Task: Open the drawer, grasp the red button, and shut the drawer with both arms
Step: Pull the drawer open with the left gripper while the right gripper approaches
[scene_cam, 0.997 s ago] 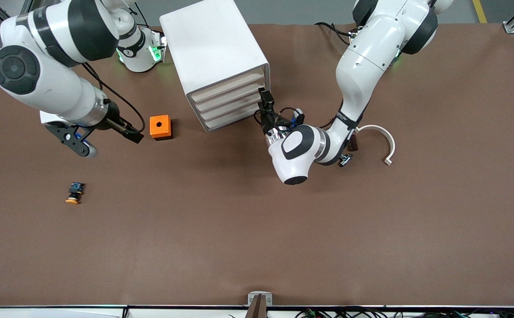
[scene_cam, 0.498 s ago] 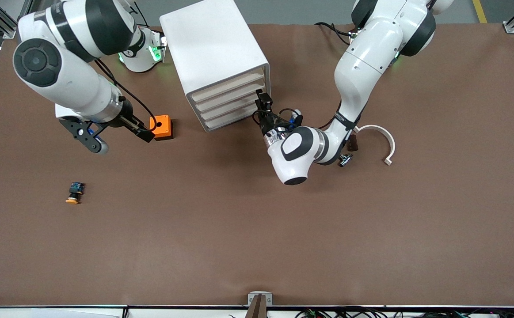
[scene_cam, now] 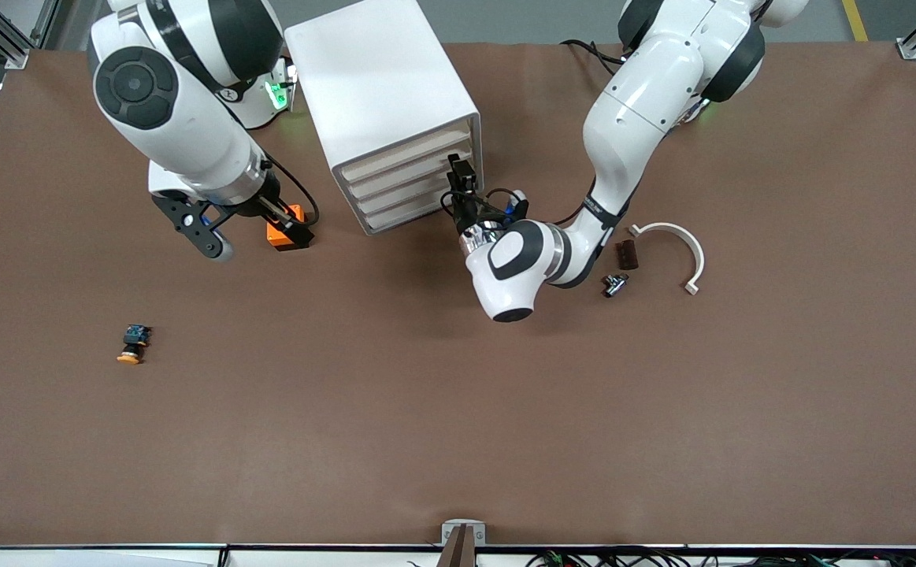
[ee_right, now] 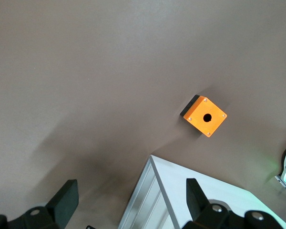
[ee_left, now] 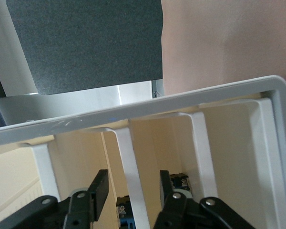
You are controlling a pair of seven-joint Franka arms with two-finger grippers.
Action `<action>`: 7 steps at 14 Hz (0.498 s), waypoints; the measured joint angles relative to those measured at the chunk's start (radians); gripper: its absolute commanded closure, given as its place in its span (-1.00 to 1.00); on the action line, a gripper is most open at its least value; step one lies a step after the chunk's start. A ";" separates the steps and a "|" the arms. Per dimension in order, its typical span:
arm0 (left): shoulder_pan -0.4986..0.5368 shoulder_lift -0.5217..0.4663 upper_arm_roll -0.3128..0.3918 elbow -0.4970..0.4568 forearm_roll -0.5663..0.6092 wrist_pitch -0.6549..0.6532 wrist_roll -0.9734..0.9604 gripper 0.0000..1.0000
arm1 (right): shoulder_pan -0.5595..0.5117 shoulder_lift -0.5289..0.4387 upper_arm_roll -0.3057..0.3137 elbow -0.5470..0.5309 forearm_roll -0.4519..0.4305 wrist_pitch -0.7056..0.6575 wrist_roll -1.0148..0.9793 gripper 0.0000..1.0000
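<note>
The white drawer cabinet (scene_cam: 383, 94) stands near the robots' bases, and all its drawer fronts (scene_cam: 410, 185) sit flush. My left gripper (scene_cam: 459, 179) is at the fronts, at the corner toward the left arm's end. In the left wrist view its jaws (ee_left: 133, 188) are open and straddle a white strip (ee_left: 126, 162) of the cabinet front, with a gap on each side. My right gripper (scene_cam: 253, 236) hangs wide open over the orange box (scene_cam: 283, 233); in the right wrist view it (ee_right: 131, 202) has nothing between its fingers. The button is out of view.
An orange-capped button (scene_cam: 133, 344) lies toward the right arm's end. The orange box (ee_right: 205, 117) has a round hole on top. A white curved piece (scene_cam: 695, 245), a dark brown block (scene_cam: 625, 253) and a small metal part (scene_cam: 613, 283) lie beside the left forearm.
The right arm has swung from the right arm's end toward the cabinet and now hangs over the orange box. The left gripper has narrowed and moved closer to the drawer fronts.
</note>
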 measured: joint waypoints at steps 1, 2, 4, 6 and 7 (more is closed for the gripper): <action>-0.009 0.000 0.000 0.000 0.000 0.001 0.000 -0.01 | 0.002 0.000 0.000 0.000 0.000 0.001 0.003 -1.00; -0.017 0.000 0.000 0.000 0.000 0.001 0.000 -0.01 | 0.003 0.000 0.000 0.000 0.000 0.002 0.005 -1.00; -0.034 0.001 0.000 0.000 0.000 0.001 0.000 0.09 | 0.003 0.001 -0.001 -0.001 0.000 0.002 0.010 -1.00; -0.050 0.005 0.000 0.000 0.000 0.001 0.000 0.26 | 0.012 0.003 -0.001 -0.002 0.000 0.005 0.032 -1.00; -0.056 0.007 0.000 0.000 0.000 0.002 0.000 0.35 | 0.020 0.007 -0.001 -0.003 0.000 0.012 0.045 -1.00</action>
